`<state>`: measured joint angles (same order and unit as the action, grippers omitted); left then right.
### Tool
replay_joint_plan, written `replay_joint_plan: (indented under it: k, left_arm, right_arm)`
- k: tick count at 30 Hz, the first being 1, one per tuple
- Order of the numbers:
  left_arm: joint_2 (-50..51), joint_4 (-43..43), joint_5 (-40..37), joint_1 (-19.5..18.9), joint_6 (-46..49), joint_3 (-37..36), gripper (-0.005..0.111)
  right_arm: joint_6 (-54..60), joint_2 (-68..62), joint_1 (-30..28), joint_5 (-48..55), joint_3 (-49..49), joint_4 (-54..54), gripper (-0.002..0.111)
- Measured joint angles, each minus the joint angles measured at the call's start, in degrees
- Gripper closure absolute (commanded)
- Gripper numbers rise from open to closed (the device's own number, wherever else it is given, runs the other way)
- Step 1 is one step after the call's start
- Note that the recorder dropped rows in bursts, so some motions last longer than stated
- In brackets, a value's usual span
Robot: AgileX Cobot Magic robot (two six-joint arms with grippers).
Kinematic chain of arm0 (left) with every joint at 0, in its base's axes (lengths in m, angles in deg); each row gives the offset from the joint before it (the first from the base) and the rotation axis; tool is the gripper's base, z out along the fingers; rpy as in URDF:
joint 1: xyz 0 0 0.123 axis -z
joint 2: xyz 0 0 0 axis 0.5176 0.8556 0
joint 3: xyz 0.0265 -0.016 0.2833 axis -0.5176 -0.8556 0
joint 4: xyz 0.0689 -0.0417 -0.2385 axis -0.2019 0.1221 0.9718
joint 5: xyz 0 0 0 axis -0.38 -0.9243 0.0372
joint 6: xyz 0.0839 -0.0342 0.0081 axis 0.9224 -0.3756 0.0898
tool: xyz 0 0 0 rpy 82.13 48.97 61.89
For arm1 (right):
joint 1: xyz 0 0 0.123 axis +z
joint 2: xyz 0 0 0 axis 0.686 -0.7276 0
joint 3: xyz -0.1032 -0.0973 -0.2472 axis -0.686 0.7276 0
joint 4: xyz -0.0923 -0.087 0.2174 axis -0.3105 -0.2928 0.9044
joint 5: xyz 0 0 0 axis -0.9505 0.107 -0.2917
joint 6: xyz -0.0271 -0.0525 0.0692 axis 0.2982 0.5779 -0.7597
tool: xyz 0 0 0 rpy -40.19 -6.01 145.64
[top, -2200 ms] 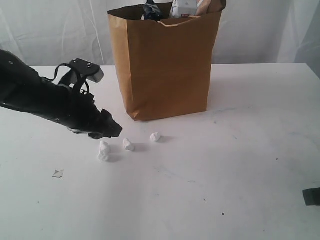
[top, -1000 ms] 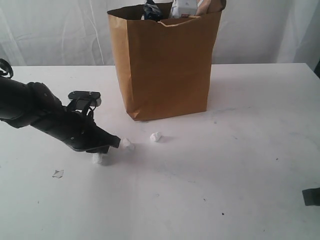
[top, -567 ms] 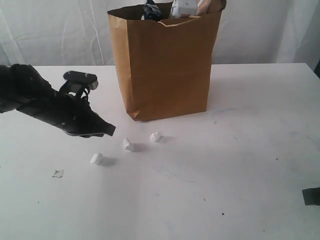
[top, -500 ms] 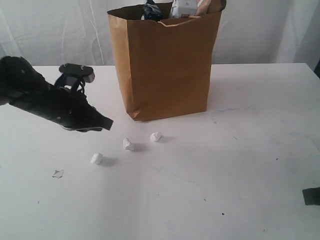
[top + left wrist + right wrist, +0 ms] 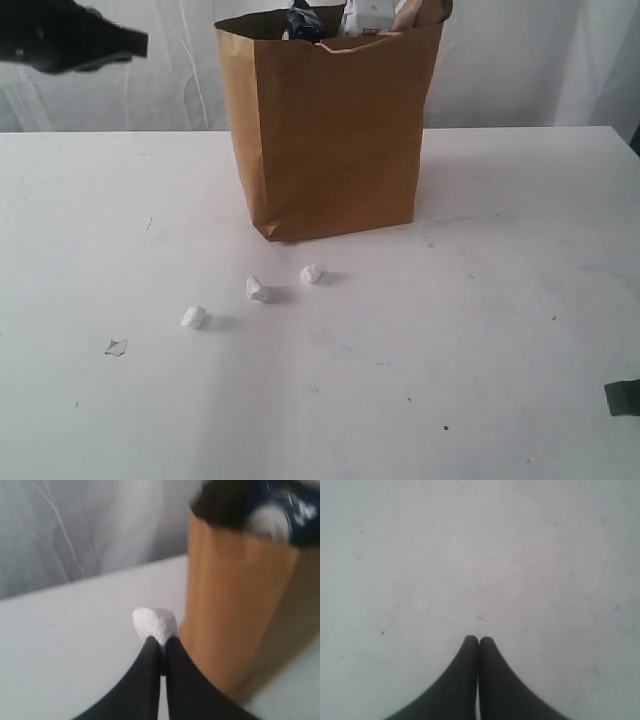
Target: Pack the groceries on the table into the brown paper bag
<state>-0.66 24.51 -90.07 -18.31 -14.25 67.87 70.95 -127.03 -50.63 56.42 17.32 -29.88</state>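
The white table [image 5: 500, 300] takes up most of the exterior view, and the brown paper bag [image 5: 335, 130] stands upright on it, toward the far side. Its long axis is vertical and its mouth faces up. Groceries [image 5: 368, 15] already show above its ragged rim, so packing is judged close to done.

The left gripper [image 5: 125, 42] is held high, about level with that rim and well to the left of the bag. In the left wrist view its jaws [image 5: 161, 645] are pinched on a small white lump [image 5: 155, 622], which sticks out past the tips. The lump is roundish, with no clear long axis. The bag wall [image 5: 240, 610] lies just beyond it. The coming move is judged to turn on this: the bag mouth lies sideways from the jaws, toward the middle of the table, and only the left arm is near it.

The right gripper [image 5: 479, 640] is pressed shut on nothing, low over bare table. In the exterior view only a dark sliver of it [image 5: 622, 397] is seen, at the right edge.

3 more lumps lie in front of the bag: the nearest lump [image 5: 312, 273], the middle lump [image 5: 258, 290] and the farthest lump [image 5: 194, 317].
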Motion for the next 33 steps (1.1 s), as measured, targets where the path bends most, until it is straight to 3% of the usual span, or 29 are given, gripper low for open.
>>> replay_joint_plan:
  k: [4,7,10,13,15,17,23,28,33]
  left_arm:
    - [4.6,2.2,1.6,-1.4,0.4,8.8,0.107]
    - [9.2,5.4,-2.1,-1.4,4.7,16.1,0.107]
    - [14.1,16.7,-13.7,-2.0,22.5,23.4,0.107]
    - [18.8,36.0,-35.7,-3.6,43.1,28.7,0.107]
    - [20.6,45.3,-45.1,-4.3,48.8,29.9,0.107]
    - [21.6,50.5,-49.4,-5.5,52.0,30.5,0.107]
    - [23.9,53.9,-56.1,-9.2,57.0,30.7,0.107]
    - [29.3,64.1,-50.6,-8.5,67.0,31.1,0.107]
    - [36.7,64.9,-50.0,-7.5,73.0,34.9,0.107]
  right_arm:
    - [0.0,0.0,0.0,0.5,0.0,0.0,0.108]
    - [0.0,0.0,0.0,-0.6,0.8,0.0,0.108]
    - [0.0,0.0,0.0,-2.3,1.9,0.0,0.108]
    - [0.0,0.0,0.0,-3.0,2.6,0.0,0.108]
    - [0.0,0.0,0.0,-3.2,2.9,0.0,0.108]
    - [0.0,0.0,0.0,-3.2,2.9,0.0,0.108]
    - [0.0,0.0,0.0,-2.5,2.9,0.0,0.108]
    - [0.0,0.0,0.0,-2.5,2.9,0.0,0.108]
    - [0.0,0.0,0.0,-2.5,2.9,0.0,0.108]
